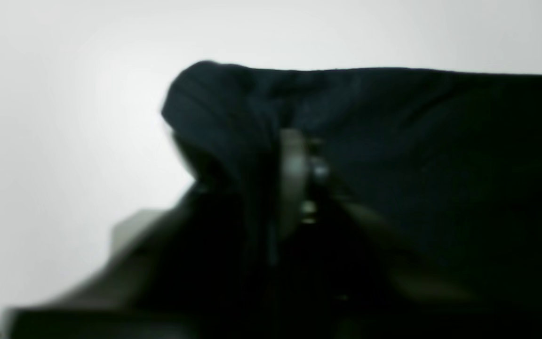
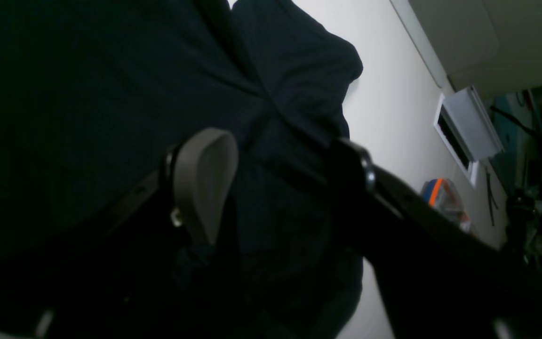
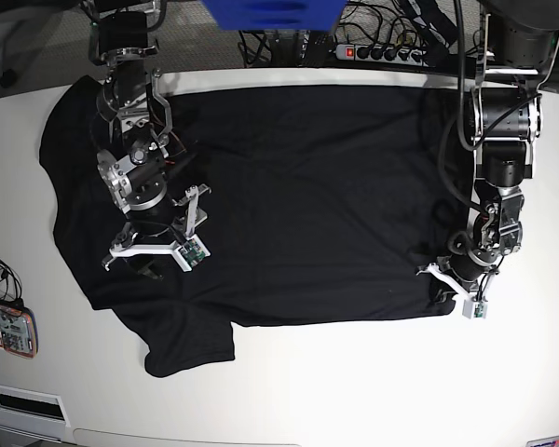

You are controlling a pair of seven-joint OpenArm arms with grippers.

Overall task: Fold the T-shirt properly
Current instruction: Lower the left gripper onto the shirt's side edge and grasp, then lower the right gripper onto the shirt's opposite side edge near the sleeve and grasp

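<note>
My left gripper [image 1: 299,179] pinched the T-shirt [image 3: 298,186] edge; my right gripper [image 2: 275,183] hovered half-open well above the cloth on the tabletop [image 3: 354,382].

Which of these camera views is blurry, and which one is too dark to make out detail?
Left wrist view: blurred throughout, the T-shirt and left hand smeared against a washed-out white background. Right wrist view: sharper but underexposed, the black cloth nearly featureless around the right hand. Base view: evenly lit and in focus.

Black T-shirt [image 3: 289,196] spread flat across the white table, one sleeve at lower left
</note>
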